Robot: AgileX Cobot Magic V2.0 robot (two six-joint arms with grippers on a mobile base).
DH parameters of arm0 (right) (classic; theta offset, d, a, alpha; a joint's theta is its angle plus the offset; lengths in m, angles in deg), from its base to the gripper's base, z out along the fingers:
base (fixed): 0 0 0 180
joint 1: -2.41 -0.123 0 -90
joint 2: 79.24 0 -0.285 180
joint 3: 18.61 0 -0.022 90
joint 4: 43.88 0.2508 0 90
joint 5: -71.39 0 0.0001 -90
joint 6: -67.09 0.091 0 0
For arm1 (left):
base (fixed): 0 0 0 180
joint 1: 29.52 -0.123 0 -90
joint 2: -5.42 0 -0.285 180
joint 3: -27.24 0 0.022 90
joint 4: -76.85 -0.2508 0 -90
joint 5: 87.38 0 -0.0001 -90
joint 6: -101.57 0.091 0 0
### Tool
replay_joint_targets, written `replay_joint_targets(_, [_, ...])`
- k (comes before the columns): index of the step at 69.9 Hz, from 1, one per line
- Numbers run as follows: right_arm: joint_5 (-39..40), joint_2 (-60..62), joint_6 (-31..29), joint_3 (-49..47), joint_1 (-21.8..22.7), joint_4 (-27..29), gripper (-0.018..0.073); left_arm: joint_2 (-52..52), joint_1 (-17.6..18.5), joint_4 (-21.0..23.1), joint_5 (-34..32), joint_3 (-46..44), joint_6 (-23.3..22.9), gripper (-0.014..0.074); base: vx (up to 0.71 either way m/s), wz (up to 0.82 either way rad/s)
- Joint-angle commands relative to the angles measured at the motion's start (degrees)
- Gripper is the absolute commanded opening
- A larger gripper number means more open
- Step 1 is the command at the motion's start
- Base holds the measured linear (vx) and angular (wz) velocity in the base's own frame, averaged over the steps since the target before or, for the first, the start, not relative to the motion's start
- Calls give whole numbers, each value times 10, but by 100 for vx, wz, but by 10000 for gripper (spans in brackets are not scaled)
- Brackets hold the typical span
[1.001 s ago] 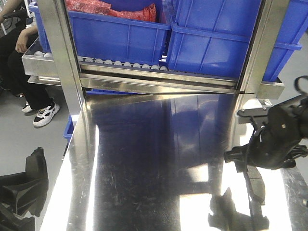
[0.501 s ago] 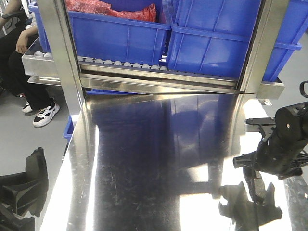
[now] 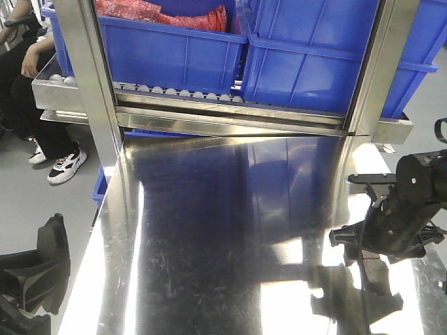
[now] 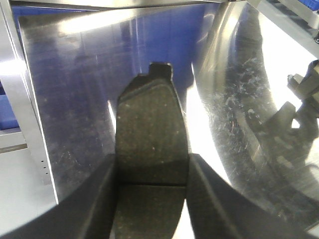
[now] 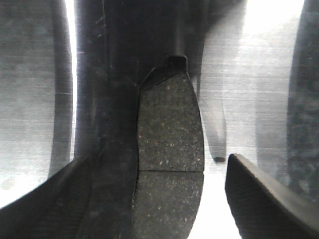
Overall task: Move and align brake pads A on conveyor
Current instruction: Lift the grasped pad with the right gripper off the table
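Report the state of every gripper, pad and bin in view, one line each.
left gripper: shut on left brake pad
left brake pad: clamped between the jaws
right gripper: open
right brake pad: between the jaws, not clamped
blue bins: on the roller rack, one holding red material

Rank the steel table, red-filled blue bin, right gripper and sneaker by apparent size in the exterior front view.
1. steel table
2. red-filled blue bin, cropped at the top
3. right gripper, close to the bin but nearer the camera, so that pair is unsure
4. sneaker, clearly smallest
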Motion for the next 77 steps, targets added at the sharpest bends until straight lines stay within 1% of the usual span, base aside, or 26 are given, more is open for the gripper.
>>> replay_joint_targets(1, [11,18,-6,-15,3,0,497,2,4,-2,-49,-17,-2,138,0,0])
replay_joint_targets(18, [11,18,-6,-15,3,0,445,2,4,-2,-49,-17,-2,138,0,0])
replay_joint_targets(26, [8,18,-6,-15,3,0,406,2,4,-2,-49,-17,-2,138,0,0])
replay_joint_targets(34, [4,18,-6,-15,3,0,344,2,4,-2,-49,-17,-2,138,0,0])
replay_joint_targets(45, [4,18,-6,-15,3,0,219,2,4,-2,-49,-17,-2,138,0,0])
replay_joint_targets(56, [2,18,-6,-15,3,0,122,2,4,-2,-49,-17,-2,138,0,0])
replay_joint_targets(65, [-1,19,-7,-15,3,0,69,2,4,-2,-49,-17,-2,138,0,0])
replay_joint_targets(77, [-1,43,-7,-15,3,0,41,2,4,-2,-49,-17,-2,138,0,0])
